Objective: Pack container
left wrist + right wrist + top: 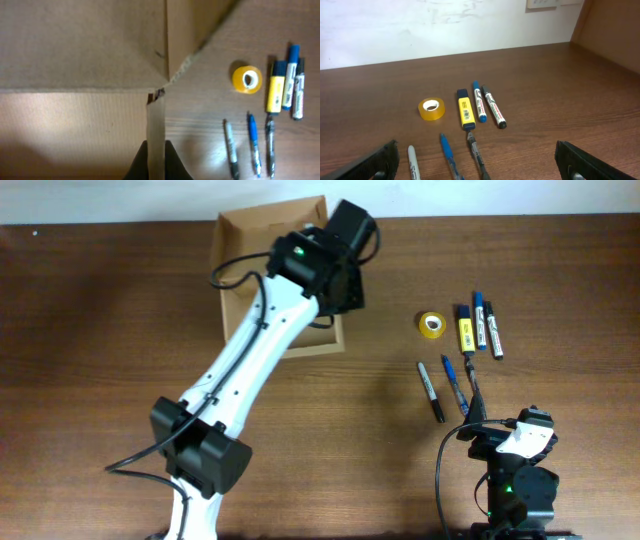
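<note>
Tan-brown container [250, 235]; yellow tape roll [422, 325]; yellow highlighter [465, 332]; blue-capped marker [479, 320].

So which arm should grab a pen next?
Right. The right pincer is open, with the pens just ahead; the left pincer is shut on the box flap.

Overhead looks down; both wrist views (nearer) share the tape roll [247, 79].

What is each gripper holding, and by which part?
Left gripper pinches the container by the edge of a side panel. Right gripper is open, holding nothing.
</note>
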Tool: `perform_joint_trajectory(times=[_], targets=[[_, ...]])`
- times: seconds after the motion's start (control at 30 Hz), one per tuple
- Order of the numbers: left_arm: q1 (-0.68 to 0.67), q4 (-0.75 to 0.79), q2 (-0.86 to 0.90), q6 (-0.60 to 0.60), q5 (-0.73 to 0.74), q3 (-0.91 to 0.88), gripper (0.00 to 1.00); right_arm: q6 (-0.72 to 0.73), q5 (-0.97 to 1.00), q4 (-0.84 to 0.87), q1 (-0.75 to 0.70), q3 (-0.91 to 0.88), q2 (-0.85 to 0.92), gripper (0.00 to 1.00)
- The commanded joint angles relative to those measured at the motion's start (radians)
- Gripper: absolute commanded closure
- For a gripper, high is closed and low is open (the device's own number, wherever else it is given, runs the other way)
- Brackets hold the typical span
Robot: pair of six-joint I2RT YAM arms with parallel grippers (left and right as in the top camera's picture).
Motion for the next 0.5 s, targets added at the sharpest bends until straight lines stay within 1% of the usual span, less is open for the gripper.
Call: perform_joint_trajectory(times=[0.0, 0.17, 0.47], targets=[[-0.029, 0.029, 0.070, -0.098, -0.041, 0.013, 0.99, -0.007, 0.012, -0.001, -0.008, -0.007, -0.009, 0.01], [-0.052, 0.092, 0.171, -0.113, -0.018, 0.013, 0.98, -0.007, 0.012, -0.001, -0.008, -0.007, -0.009, 0.01], [-0.060, 0.119, 0.289, -0.112, -0.003, 0.013, 0.98, -0.007, 0.012, -0.001, -0.008, -0.007, -0.009, 0.01]])
